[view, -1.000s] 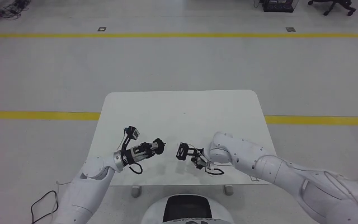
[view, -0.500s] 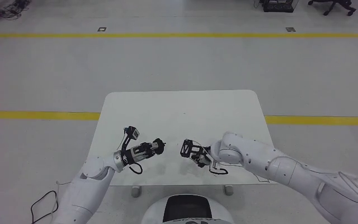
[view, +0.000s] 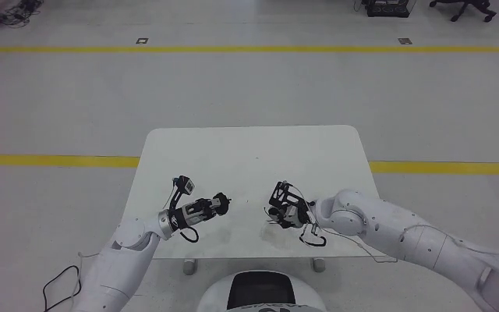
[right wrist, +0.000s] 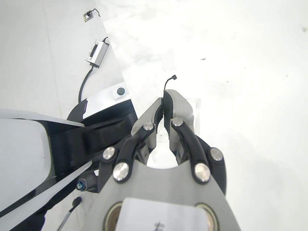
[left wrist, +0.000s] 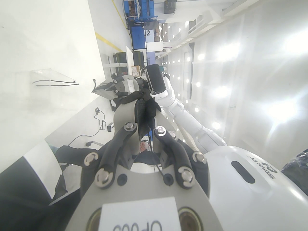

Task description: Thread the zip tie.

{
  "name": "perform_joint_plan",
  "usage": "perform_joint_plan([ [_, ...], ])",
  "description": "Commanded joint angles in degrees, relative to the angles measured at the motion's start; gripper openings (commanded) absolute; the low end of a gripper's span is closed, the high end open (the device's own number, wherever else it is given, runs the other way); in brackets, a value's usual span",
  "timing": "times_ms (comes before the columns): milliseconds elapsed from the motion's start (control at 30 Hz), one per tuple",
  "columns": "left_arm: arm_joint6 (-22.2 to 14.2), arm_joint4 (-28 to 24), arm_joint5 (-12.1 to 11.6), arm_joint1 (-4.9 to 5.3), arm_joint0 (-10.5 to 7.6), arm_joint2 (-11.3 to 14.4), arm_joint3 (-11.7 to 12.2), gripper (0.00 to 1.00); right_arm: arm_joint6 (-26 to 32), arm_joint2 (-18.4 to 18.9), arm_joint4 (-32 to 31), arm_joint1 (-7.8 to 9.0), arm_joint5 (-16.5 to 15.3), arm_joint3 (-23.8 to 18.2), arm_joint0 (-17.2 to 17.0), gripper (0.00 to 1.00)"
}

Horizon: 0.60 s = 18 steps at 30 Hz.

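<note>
My right gripper [right wrist: 164, 97] is shut on a thin black zip tie [right wrist: 169, 80]. A short curved end with the square head sticks out past the fingertips. It hovers over a small clear stand [right wrist: 196, 111] on the white table [view: 249, 156]. In the left wrist view the right gripper [left wrist: 97, 90] holds the zip tie [left wrist: 93, 86] beside the clear stand [left wrist: 45, 73], where a second black tie [left wrist: 55, 82] lies flat. My left gripper [left wrist: 144, 102] is shut, and a black object sticks out of it. In the top view the left gripper [view: 224, 202] faces the right gripper [view: 272, 208] across a gap near the table's front.
The table's front edge runs just behind both grippers. A grey power adapter [right wrist: 96, 52] with its cable lies on the floor beside the table. The far half of the tabletop is bare white surface.
The right gripper has moved up and turned. The left arm has stayed still.
</note>
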Motion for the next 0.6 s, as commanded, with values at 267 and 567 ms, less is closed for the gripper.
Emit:
perform_joint_plan([
  [267, 0.0, 0.0, 0.0, 0.0, 0.0, 0.0, 0.0, 0.0, -0.44, 0.13, 0.18, -0.07, 0.0, 0.0, -0.3, 0.0],
  [567, 0.0, 0.0, 0.0, 0.0, 0.0, 0.0, 0.0, 0.0, -10.85, 2.49, 4.26, 0.95, 0.0, -2.5, -3.85, 0.0],
])
